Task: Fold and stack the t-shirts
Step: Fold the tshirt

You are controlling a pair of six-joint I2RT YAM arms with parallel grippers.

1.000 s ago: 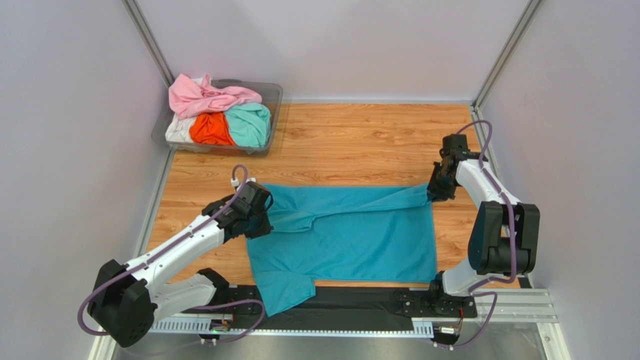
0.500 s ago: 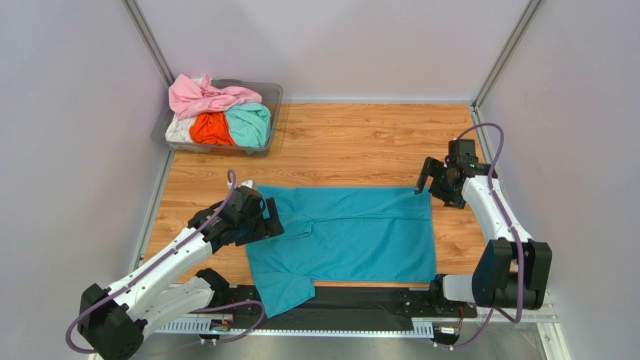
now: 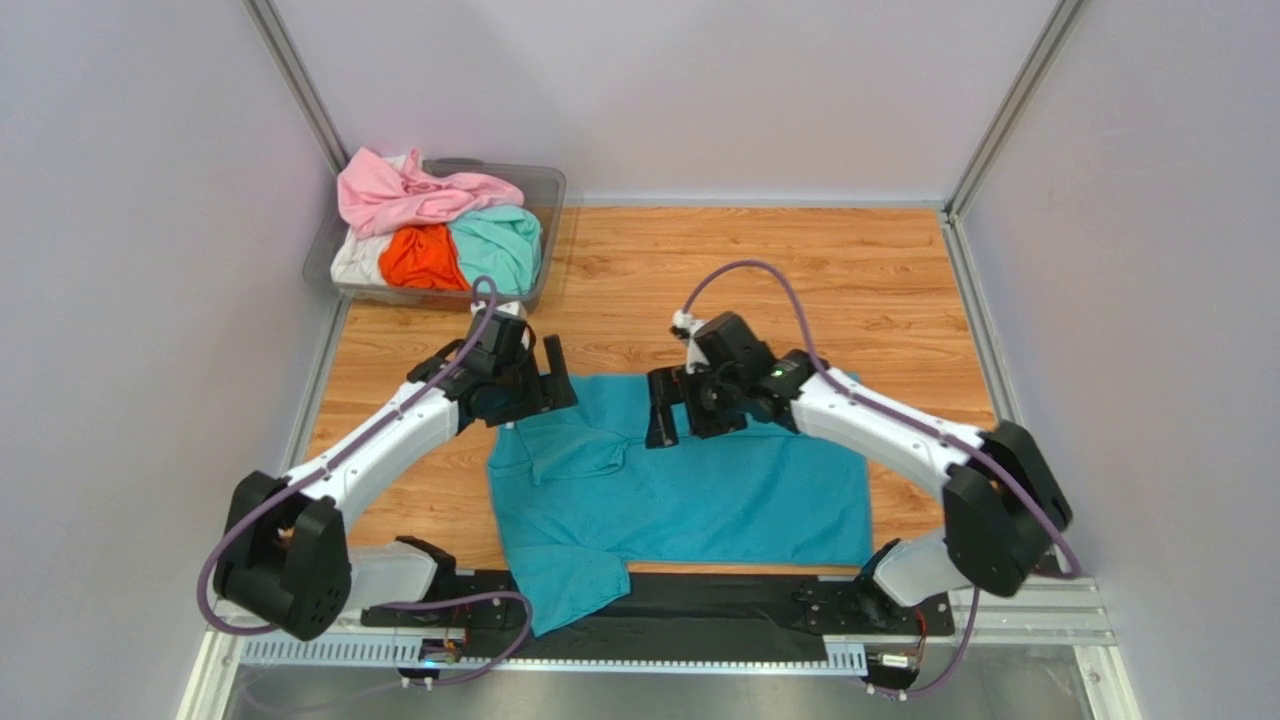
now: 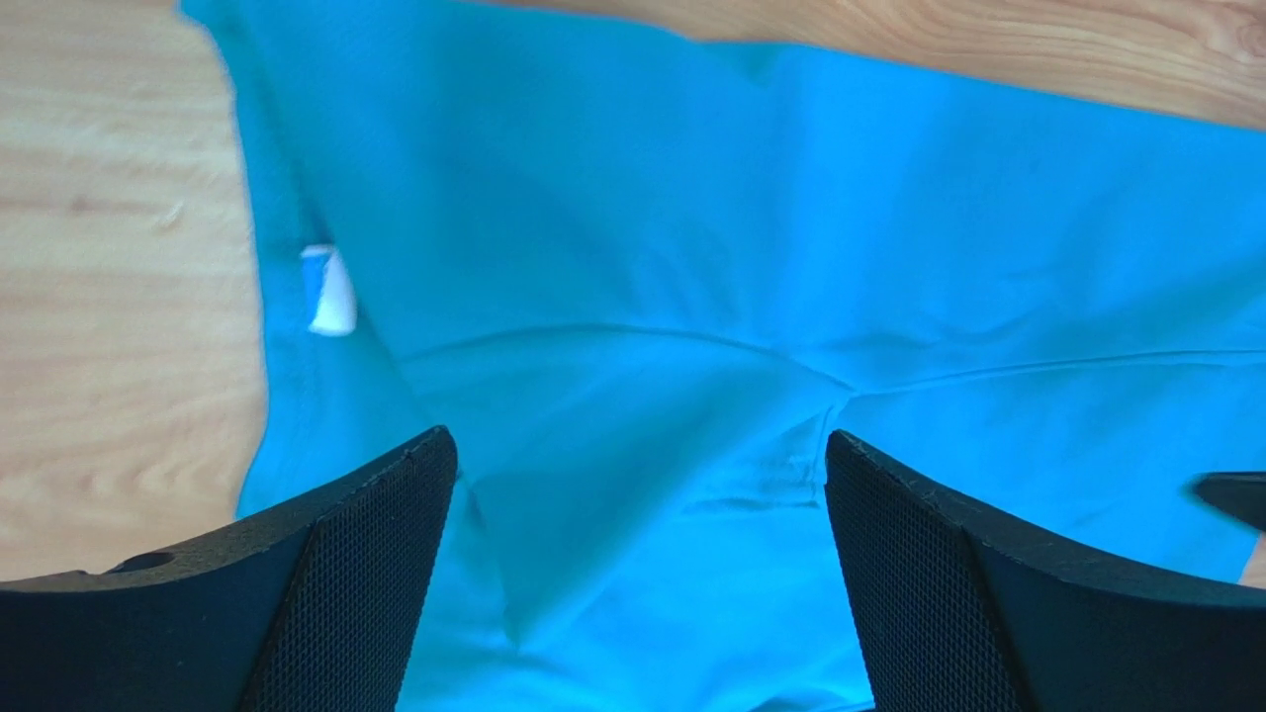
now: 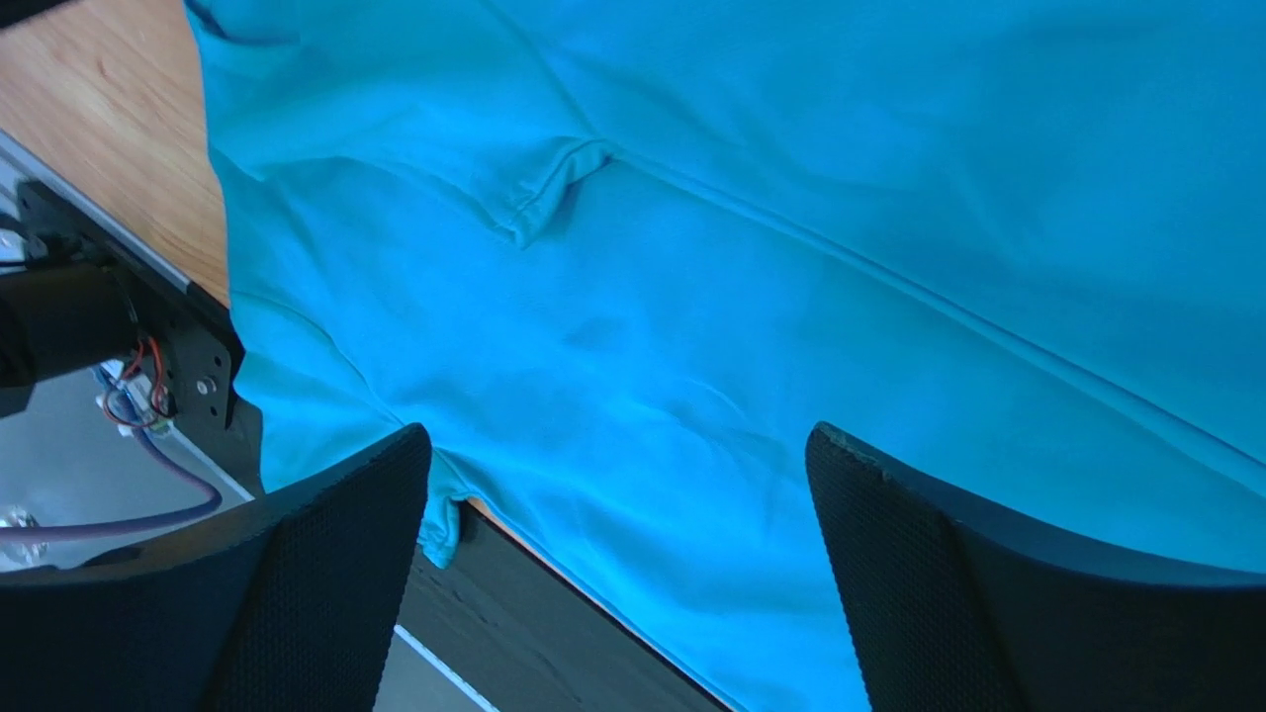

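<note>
A teal-blue t-shirt (image 3: 721,488) lies on the wooden table with its far side folded over, one sleeve (image 3: 564,578) hanging over the near edge onto the black rail. My left gripper (image 3: 537,380) hovers open over its far left corner. In the left wrist view the gripper (image 4: 636,441) holds nothing, with the shirt (image 4: 773,223) and its white label (image 4: 327,289) below. My right gripper (image 3: 679,408) is open above the shirt's far middle. The right wrist view shows the gripper (image 5: 615,433) empty over the cloth (image 5: 892,178). More t-shirts, pink (image 3: 413,192), orange (image 3: 421,258), mint (image 3: 499,248) and white (image 3: 356,263), are piled at the back left.
A clear plastic tub (image 3: 549,188) at the back left corner holds the piled shirts. Bare wooden tabletop (image 3: 751,278) lies behind the teal shirt. A black rail (image 5: 565,623) with wiring runs along the near edge. Grey walls and metal posts enclose the table.
Both grippers have let go of the shirt's far edge and opened. The right arm swung left from the far right corner to the shirt's middle; the left gripper moved back.
</note>
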